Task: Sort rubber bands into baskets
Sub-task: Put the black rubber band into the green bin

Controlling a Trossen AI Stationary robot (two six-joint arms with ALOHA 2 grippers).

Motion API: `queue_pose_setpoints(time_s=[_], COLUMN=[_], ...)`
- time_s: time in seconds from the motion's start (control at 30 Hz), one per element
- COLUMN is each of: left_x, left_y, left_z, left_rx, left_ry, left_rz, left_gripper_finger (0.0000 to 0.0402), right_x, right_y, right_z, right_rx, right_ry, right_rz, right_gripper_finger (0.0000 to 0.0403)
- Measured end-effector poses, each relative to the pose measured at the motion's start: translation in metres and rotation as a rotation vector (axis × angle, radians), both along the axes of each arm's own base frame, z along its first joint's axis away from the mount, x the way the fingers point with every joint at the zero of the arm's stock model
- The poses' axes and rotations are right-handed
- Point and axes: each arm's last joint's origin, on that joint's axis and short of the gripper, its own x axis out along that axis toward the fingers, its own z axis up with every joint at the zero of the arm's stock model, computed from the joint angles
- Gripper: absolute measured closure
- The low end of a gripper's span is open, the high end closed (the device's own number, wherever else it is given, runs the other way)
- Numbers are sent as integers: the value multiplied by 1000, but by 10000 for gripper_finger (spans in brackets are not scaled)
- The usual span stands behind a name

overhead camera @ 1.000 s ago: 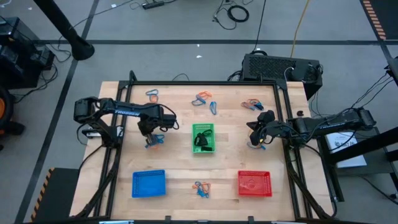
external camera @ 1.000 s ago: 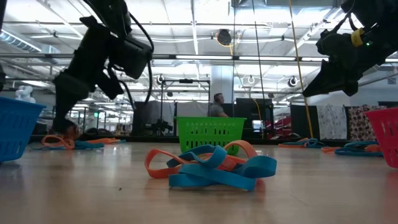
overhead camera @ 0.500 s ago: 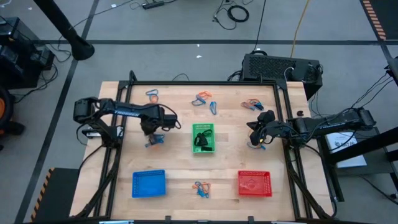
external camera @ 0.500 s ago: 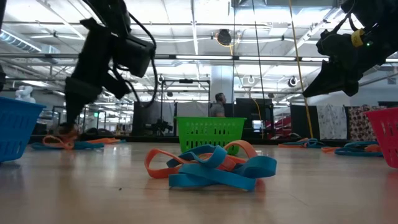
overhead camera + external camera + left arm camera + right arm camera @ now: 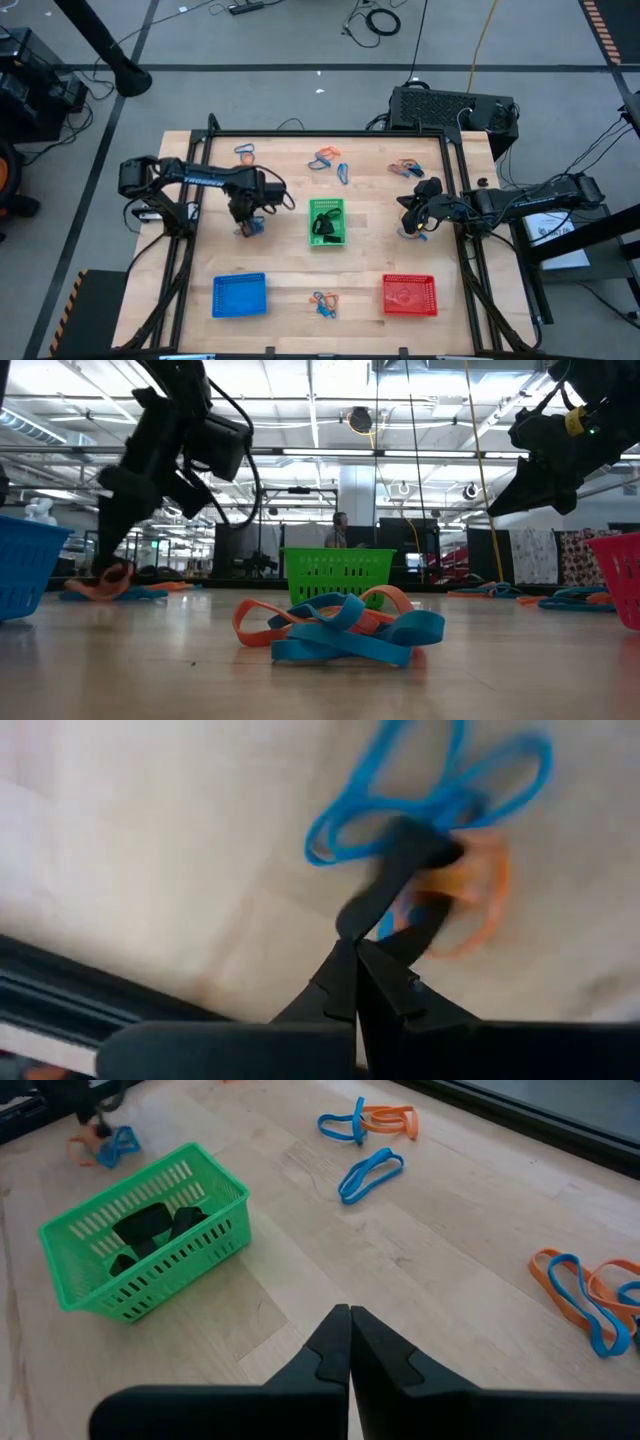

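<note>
- Left tool point(image 5: 247, 222), fingers pressed together, is above a tangle of blue and orange rubber bands point(image 5: 440, 840) on the tabletop point(image 5: 280, 255), left of the green basket point(image 5: 327, 221).
- Whether it pinches a band, I cannot tell.
- Right tool point(image 5: 407, 226), pressed together and holding nothing, hangs right of that basket.
- Blue basket point(image 5: 240, 295) sits near-left, red basket point(image 5: 409, 295) near-right.

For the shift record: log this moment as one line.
left gripper: shut, above orange and blue rubber bands left of green basket | right gripper: shut, empty, waiting right of green basket | black bands in it
</note>
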Motion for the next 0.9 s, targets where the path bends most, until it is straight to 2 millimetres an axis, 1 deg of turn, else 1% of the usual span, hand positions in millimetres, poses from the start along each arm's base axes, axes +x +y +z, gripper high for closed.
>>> queue_pose_setpoints(time_s=[0.07,0.1,0.17,0.2,0.27,0.3,0.37,0.43,0.5,0.57,0.6,0.67,0.7,0.77,0.8,0.9], left_x=[-2,-2,0,-1,-3,-1,0,-3,-1,0,1,3,3,4,5,2], left_y=[3,3,2,2,4,4,2,2,3,2,2,6,7,5,4,4], left_z=[0,0,-1,0,0,0,0,1,1,6,11,20,21,21,21,21], left_rx=[98,82,2,22,78,48,-9,33,42,43,81,235,237,76,26,99], left_ry=[36,23,-6,12,39,16,-8,33,19,-2,-10,-39,-62,-99,-106,-75], left_rz=[40,62,23,15,56,69,24,22,14,-30,-49,-39,-12,-14,-19,39], left_gripper_finger=[400,400,400,400,400,400,400,400,400,400,400,400,400,400,400,400], right_x=[0,0,0,0,0,0,0,0,0,0,0,0,0,0,0,0], right_y=[0,0,0,0,0,0,0,0,0,0,0,0,0,0,0,0], right_z=[0,0,0,0,0,0,0,0,0,0,0,0,0,-1,-1,-1], right_rx=[0,0,0,0,-1,-1,-1,-2,-3,-5,-5,-4,-4,-4,-4,-4], right_ry=[0,0,0,1,1,1,1,1,1,2,2,2,3,6,6,6], right_rz=[0,0,0,0,0,0,0,-1,-1,-3,-3,-4,-4,-4,-3,-3], right_gripper_finger=[403,403,403,403,403,403,403,403,403,403,403,403,403,403,403,403])
